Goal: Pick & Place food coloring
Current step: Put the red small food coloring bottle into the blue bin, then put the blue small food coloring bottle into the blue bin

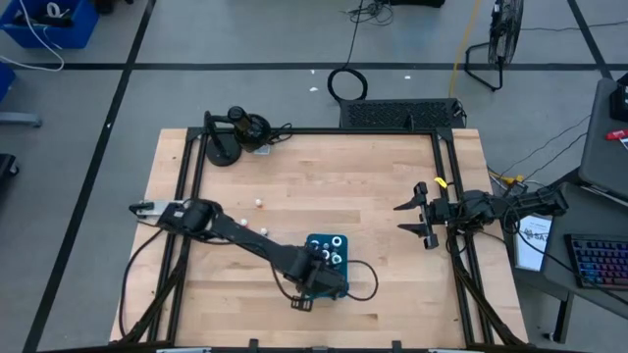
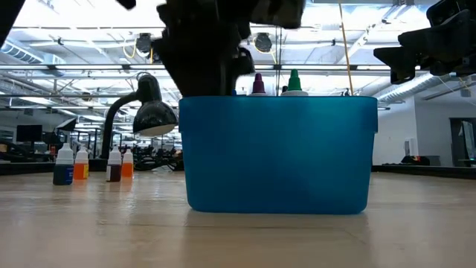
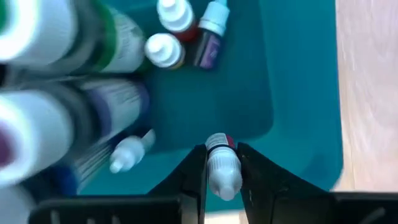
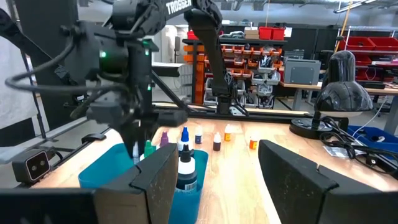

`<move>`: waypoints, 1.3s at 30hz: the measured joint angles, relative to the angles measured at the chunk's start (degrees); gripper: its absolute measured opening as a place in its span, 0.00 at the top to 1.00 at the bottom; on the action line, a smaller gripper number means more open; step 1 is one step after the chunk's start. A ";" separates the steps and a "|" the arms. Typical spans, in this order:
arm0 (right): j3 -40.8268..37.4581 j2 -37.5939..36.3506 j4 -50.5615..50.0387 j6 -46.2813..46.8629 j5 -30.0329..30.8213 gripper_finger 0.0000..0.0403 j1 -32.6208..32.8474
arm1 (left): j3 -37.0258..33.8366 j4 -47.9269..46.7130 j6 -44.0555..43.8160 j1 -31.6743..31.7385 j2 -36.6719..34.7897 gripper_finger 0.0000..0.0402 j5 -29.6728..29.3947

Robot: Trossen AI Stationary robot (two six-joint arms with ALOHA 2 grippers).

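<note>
Over teal tray (image 1: 316, 240), left gripper (image 3: 222, 177) clamps food coloring bottle (image 3: 221, 163); right gripper (image 1: 414, 218) apart; arm reads "TROSSEN".

Black desk lamp (image 1: 235, 132), teal tray (image 1: 339, 285)

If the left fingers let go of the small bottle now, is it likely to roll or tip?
The bottle looks round and narrow, so it probably tips, then rolls. It hangs over the teal bin, whose walls would likely stop it. It seems light.
</note>
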 joint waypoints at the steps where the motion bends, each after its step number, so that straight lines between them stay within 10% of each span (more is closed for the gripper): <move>1: 0.00 0.00 0.00 -0.01 0.00 0.47 0.00 | 0.00 0.04 0.03 0.00 0.31 0.83 0.00; 22: -0.02 0.00 0.00 0.01 0.00 0.47 0.00 | -5.64 9.15 -0.61 1.57 0.73 0.82 2.49; 39: -0.04 0.00 0.00 0.00 0.00 0.47 0.00 | -4.77 8.98 -2.95 1.34 0.20 0.60 3.94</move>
